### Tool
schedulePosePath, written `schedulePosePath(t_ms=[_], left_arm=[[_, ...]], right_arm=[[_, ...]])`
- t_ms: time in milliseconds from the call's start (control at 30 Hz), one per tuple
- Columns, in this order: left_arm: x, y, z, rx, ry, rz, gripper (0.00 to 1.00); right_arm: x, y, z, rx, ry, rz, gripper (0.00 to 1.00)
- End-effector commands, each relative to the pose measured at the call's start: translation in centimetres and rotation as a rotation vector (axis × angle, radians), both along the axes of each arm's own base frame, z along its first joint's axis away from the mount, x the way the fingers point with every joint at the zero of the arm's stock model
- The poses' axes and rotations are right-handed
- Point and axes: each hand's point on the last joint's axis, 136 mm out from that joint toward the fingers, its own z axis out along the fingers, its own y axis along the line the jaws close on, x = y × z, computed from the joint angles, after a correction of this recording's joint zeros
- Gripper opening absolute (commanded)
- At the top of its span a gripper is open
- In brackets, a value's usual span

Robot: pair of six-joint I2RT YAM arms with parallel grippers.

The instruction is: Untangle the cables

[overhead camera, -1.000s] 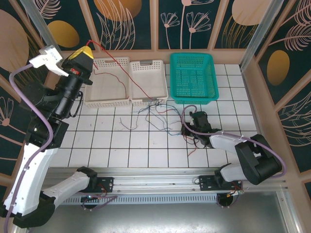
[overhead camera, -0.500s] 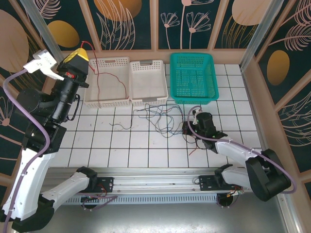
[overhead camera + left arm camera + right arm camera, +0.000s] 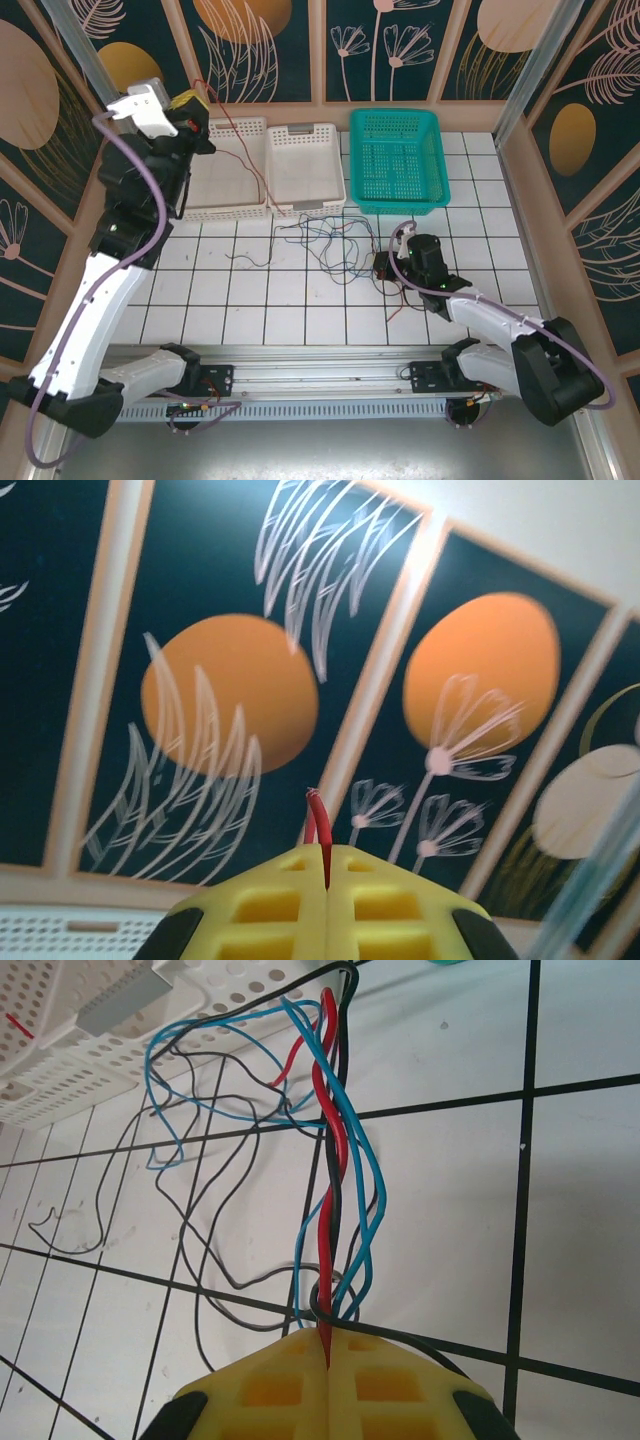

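Moved since the earlier frame: the left arm, swung right and slightly down, red cable (image 3: 240,140) drawn along.

Left pincer (image 3: 192,103): clenched on the red cable's end, high over the left white basket (image 3: 225,212).

Right pincer (image 3: 384,267): clenched on a twisted red-blue-black bundle (image 3: 335,1190), low on the tiled surface (image 3: 230,300).

Cables (image 3: 328,240): a loose knot before the baskets.

Progress: early. One red strand fully extracted, the rest unseparated.
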Motion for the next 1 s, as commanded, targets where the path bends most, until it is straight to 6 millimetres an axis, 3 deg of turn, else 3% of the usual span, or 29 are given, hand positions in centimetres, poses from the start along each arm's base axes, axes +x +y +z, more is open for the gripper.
schedulePosePath(t_ms=[0, 267, 533, 700, 967], left_arm=[[1.7, 2.2, 0.9, 0.002, -0.033, 0.072, 0.0], [7.3, 3.9, -3.4, 0.028, 0.064, 0.131, 0.0], [10.4, 4.9, -8.7, 0.024, 0.157, 0.159, 0.0], [12.3, 5.4, -13.8, 0.02, 0.254, 0.177, 0.0], [14.5, 5.1, -24.2, -0.003, 0.445, 0.175, 0.0]], right_arm=[[-0.4, 0.5, 1.2, 0.021, -0.052, 0.038, 0.0], [-0.9, 0.6, 1.5, 0.034, -0.06, 0.054, 0.0], [-1.3, 1.1, 1.6, 0.04, -0.061, 0.074, 0.0], [-1.4, 1.3, 1.4, 0.037, -0.059, 0.081, 0.0], [-1.7, 1.5, 1.3, 0.031, -0.056, 0.092, 0.0]])
